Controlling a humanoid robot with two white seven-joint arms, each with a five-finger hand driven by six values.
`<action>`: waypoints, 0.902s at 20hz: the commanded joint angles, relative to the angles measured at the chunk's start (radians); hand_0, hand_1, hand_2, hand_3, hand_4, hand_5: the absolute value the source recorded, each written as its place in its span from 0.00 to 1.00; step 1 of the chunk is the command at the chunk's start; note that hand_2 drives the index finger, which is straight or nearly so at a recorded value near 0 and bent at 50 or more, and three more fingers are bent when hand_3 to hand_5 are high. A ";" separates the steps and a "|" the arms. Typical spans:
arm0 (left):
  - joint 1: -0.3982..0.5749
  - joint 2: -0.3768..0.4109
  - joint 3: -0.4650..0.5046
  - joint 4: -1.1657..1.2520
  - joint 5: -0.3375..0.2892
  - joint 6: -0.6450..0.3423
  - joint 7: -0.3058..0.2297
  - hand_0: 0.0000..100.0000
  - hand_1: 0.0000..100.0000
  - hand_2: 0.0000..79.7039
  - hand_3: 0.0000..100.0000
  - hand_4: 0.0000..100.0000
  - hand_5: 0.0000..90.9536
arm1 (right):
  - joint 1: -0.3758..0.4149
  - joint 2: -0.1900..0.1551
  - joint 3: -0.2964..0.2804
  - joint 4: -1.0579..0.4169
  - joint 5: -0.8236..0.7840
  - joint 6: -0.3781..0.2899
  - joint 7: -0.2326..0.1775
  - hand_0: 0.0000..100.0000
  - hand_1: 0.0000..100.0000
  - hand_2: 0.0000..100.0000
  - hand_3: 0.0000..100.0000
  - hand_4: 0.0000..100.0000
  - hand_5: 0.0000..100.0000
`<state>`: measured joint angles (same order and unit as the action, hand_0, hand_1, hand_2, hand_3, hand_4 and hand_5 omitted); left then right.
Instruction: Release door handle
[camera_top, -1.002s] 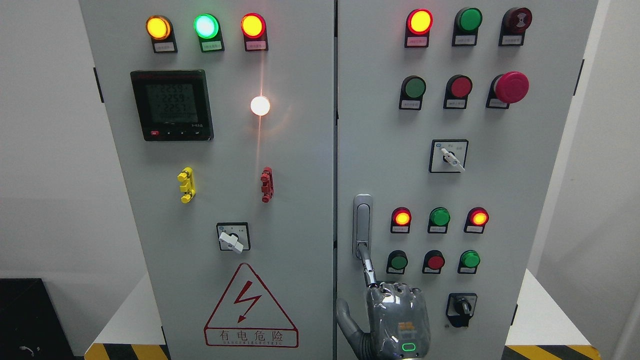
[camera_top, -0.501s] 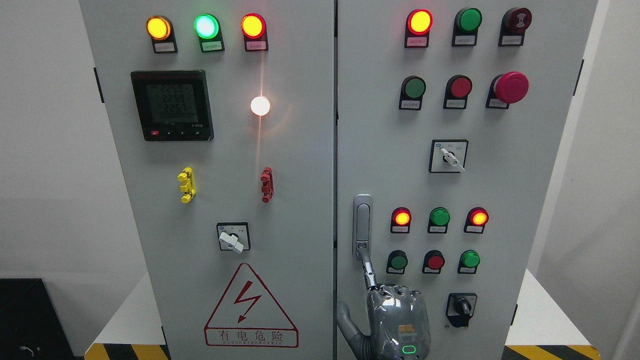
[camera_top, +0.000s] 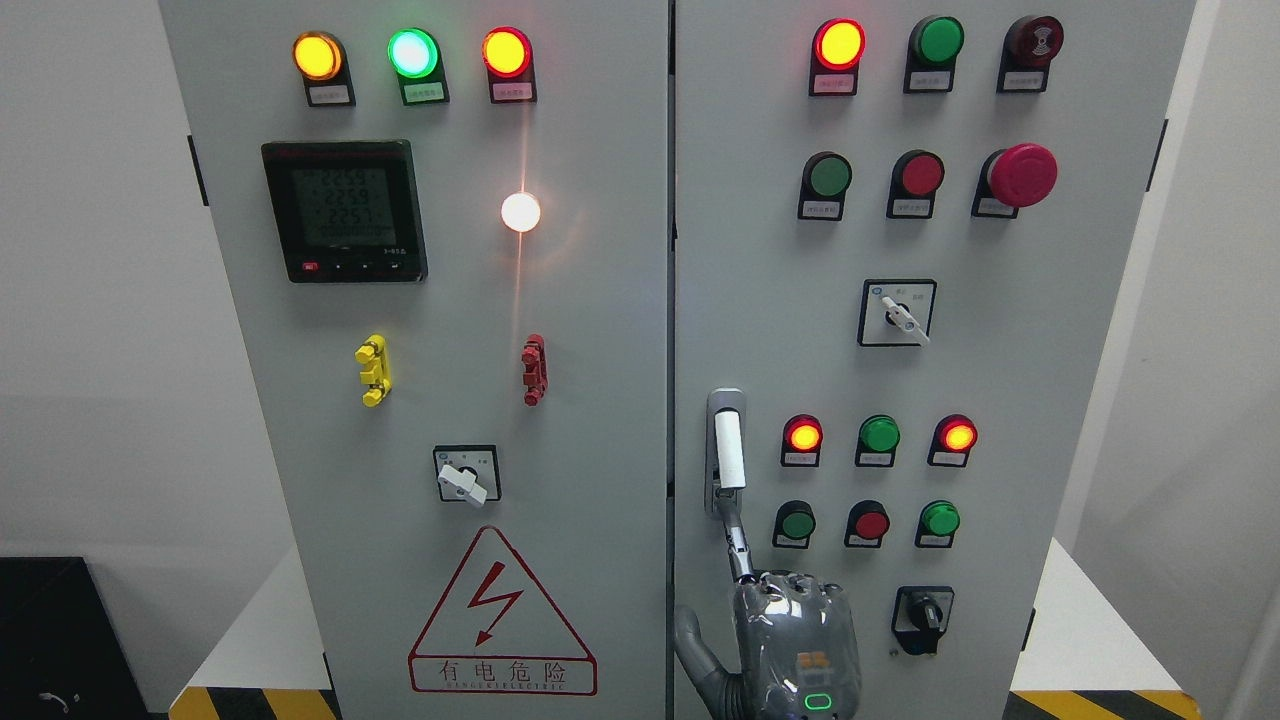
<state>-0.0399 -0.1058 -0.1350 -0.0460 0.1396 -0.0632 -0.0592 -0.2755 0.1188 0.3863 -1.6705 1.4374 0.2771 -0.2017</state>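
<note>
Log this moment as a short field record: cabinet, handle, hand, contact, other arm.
cabinet: grey two-door control cabinet, doors shut
handle: door handle on the right door's left edge, white lever popped out of its recess
hand: a hand at the bottom edge below the handle; side unclear
contact: one finger reaches up to the handle's lower end
other arm: not in view

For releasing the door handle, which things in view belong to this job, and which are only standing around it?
Belong to the job:
door handle; right cabinet door; right hand, just below the handle.

Only standing around:
indicator lamps; red mushroom button; selector switches; meter; warning sign.
</note>
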 joint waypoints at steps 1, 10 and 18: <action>0.000 0.000 0.000 0.000 0.000 0.000 -0.001 0.12 0.56 0.00 0.00 0.00 0.00 | 0.002 -0.001 -0.001 0.003 0.000 0.001 0.001 0.47 0.33 0.07 1.00 1.00 1.00; 0.000 0.000 0.000 0.000 0.000 0.000 -0.001 0.12 0.56 0.00 0.00 0.00 0.00 | 0.007 -0.002 -0.001 0.002 0.000 0.001 0.001 0.47 0.33 0.08 1.00 1.00 1.00; 0.000 0.000 0.000 0.000 0.000 0.000 -0.001 0.12 0.56 0.00 0.00 0.00 0.00 | 0.007 -0.002 0.000 -0.006 0.000 0.001 0.001 0.47 0.33 0.08 1.00 1.00 1.00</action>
<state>-0.0399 -0.1058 -0.1350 -0.0460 0.1397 -0.0632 -0.0592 -0.2688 0.1170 0.3855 -1.6702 1.4373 0.2771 -0.1936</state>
